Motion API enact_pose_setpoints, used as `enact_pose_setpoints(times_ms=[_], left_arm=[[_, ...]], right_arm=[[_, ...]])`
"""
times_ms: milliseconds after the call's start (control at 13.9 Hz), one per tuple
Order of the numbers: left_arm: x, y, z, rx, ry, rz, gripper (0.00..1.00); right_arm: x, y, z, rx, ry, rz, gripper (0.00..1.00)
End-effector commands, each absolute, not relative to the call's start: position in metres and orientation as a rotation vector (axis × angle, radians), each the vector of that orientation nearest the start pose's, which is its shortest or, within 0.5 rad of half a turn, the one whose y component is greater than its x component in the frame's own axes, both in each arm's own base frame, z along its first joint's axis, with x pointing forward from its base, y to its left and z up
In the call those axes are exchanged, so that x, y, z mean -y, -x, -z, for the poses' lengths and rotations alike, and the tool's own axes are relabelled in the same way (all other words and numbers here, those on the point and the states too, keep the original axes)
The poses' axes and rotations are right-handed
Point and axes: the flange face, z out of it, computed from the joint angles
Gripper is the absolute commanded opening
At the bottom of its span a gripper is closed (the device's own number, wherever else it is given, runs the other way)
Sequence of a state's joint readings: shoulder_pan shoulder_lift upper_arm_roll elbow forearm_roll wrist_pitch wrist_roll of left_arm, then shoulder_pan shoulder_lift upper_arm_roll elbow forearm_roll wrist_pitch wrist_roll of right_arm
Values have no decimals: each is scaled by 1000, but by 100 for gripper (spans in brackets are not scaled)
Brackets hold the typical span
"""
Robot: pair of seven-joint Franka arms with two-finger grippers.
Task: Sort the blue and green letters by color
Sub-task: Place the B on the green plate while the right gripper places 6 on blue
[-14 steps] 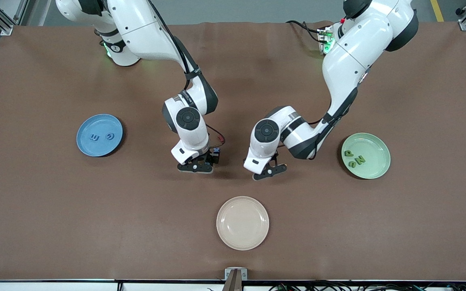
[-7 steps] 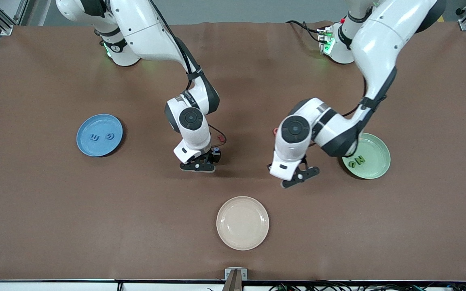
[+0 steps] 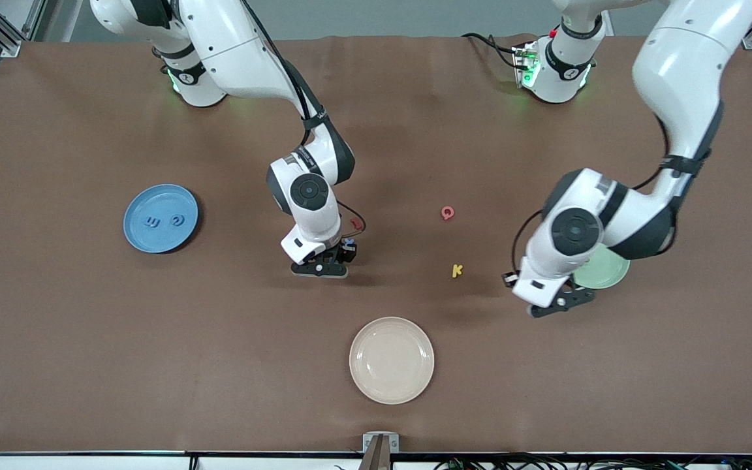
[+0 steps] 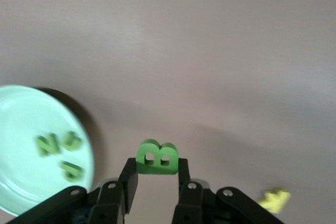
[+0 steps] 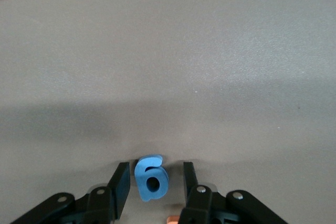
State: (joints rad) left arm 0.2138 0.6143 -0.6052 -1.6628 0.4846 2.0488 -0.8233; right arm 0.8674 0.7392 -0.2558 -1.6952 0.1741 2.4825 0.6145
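My left gripper (image 3: 555, 303) is shut on a green letter B (image 4: 157, 158) and holds it over the table beside the green plate (image 3: 612, 273). In the left wrist view the green plate (image 4: 16, 124) holds three green letters (image 4: 58, 150). My right gripper (image 3: 320, 266) is low at the table's middle. Its open fingers straddle a blue letter (image 5: 151, 177) that lies on the table, with a gap on each side. The blue plate (image 3: 138, 235) toward the right arm's end holds two blue letters (image 3: 164, 222).
A pink Q (image 3: 447, 212) and a yellow K (image 3: 457, 270) lie on the table between the two grippers. An empty beige plate (image 3: 391, 360) sits nearer the front camera. An orange piece (image 5: 173, 219) lies by the right gripper's fingers.
My left arm has swung from the table's middle toward the green plate with the green B, uncovering the pink Q and yellow K. The right gripper has barely moved.
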Motion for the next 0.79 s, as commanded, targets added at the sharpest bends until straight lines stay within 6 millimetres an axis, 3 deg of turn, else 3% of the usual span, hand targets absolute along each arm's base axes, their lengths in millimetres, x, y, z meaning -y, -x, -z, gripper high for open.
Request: enact_pose_setpoints(times_ms=[0, 216, 360, 504, 648, 721], left_arm=[[145, -629, -288, 332, 2998, -99, 0], [105, -622, -278, 272, 2999, -141, 0], [78, -618, -267, 222, 3007, -176, 0], [76, -612, -258, 204, 3011, -191, 0], [67, -608, -255, 203, 3018, -176, 0], [62, -606, -251, 181, 3021, -177, 0]], right_arm=[[-413, -547, -179, -113, 3132, 158, 44], [-413, -547, -180, -113, 3130, 161, 37], [-413, -547, -180, -113, 3131, 159, 20], [-412, -549, -186, -103, 3130, 156, 4], [-396, -557, -193, -109, 3158, 96, 1], [-383, -563, -211, -73, 3166, 54, 1]])
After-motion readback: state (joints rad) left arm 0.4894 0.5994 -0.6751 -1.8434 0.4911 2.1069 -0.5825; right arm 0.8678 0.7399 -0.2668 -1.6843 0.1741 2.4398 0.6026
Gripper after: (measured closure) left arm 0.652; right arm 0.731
